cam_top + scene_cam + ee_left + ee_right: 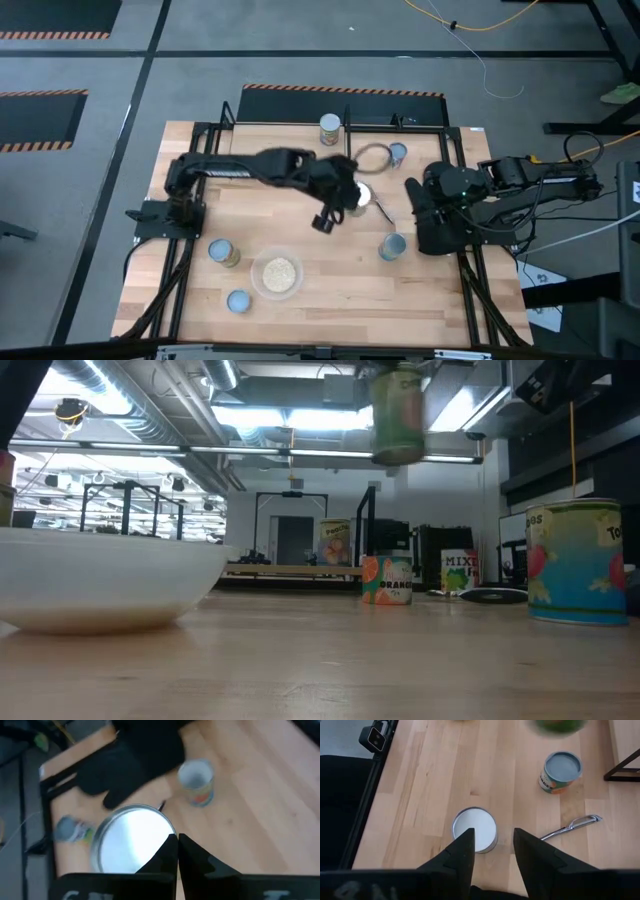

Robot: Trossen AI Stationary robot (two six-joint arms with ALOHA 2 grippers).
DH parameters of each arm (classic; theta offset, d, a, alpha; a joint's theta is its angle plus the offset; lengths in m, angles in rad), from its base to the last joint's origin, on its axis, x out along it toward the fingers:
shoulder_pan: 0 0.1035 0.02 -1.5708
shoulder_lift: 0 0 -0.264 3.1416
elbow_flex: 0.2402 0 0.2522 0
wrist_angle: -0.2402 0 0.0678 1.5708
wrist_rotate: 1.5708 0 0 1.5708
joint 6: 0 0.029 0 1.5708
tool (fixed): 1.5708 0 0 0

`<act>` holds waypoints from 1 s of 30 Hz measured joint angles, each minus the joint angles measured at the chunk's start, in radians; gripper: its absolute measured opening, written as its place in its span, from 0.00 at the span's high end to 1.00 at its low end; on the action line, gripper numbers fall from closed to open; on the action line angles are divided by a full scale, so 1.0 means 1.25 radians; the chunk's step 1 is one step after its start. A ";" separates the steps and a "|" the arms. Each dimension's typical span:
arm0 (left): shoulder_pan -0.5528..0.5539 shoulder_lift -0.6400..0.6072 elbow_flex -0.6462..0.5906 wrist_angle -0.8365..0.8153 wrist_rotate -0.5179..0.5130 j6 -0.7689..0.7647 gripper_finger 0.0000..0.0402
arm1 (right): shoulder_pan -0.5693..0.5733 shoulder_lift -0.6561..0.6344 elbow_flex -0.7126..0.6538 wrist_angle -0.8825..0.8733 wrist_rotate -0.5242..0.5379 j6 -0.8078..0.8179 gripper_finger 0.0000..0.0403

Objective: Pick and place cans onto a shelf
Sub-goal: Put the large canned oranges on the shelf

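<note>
Between the left gripper's (pixel 176 840) dark fingertips no gap shows: they are pressed together right at the rim of a green-labelled metal can with a bright silvery top (pixel 132 840). It hangs well clear of the tabletop in the low view, so the pinch on its rim is most likely what carries it (the contact itself is hard to make out). Held that high, it can pass over the other cans and approach the low light-wood shelf on thin black legs (pixel 270 570) from above. The shelf stands at the far edge of the table and already bears one yellow-labelled can (pixel 335 543).

The left arm reaches in from its side to mid-table, which puts the load about midway to the shelf.

The right gripper (pixel 494 837) hovers with its fingers set apart and holds nothing. A short white-topped can (pixel 475 827) stands on the wood just beyond its fingertips, probably the next pick. A pale-blue-topped, orange-labelled can (pixel 560 770) and a slim metal utensil (pixel 570 827) lie farther off.
</note>
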 joint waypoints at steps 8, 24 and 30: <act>0.109 -0.069 0.001 -0.086 0.067 0.071 1.00 | 0.000 0.000 0.000 0.003 0.000 -0.004 0.65; 0.317 -0.068 -0.249 0.004 0.332 0.250 1.00 | 0.000 0.000 0.000 0.007 0.001 -0.003 0.65; 0.365 -0.067 -0.315 0.049 0.393 0.335 1.00 | 0.000 0.000 0.000 0.007 0.001 -0.003 0.65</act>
